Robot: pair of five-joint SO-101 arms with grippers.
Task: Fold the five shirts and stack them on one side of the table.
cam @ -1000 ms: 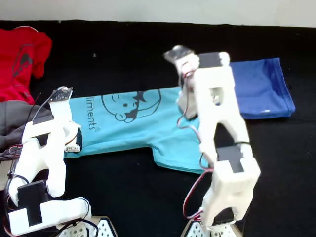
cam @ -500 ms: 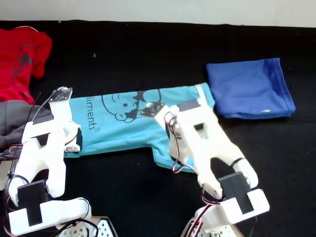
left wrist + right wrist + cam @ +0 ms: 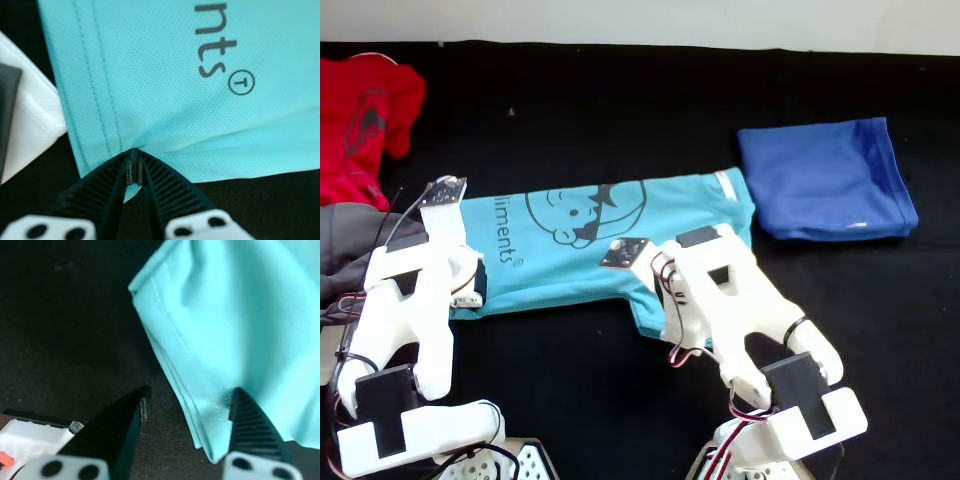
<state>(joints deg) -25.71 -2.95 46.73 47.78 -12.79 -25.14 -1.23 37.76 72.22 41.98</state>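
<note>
Teal shirt (image 3: pixel 590 250) lies folded in half across the middle of the black tabletop (image 3: pixel 570 110), one sleeve pointing toward the arms. Note the change: within the last second the right arm has drawn back from above the teal shirt's right end and come down at that sleeve. The right tool (image 3: pixel 191 392) stands wide open astride the sleeve edge, holding nothing. The left tool (image 3: pixel 134 170) is closed, pinching the hem. You should judge this shirt's fold as already under way.

soft, even light from above; the turquoise shirt (image 3: pixel 570 250) is brightly lit, white arms (image 3: pixel 740 290) almost glare, shadows on the black table (image 3: pixel 570 120) are faint.
</note>
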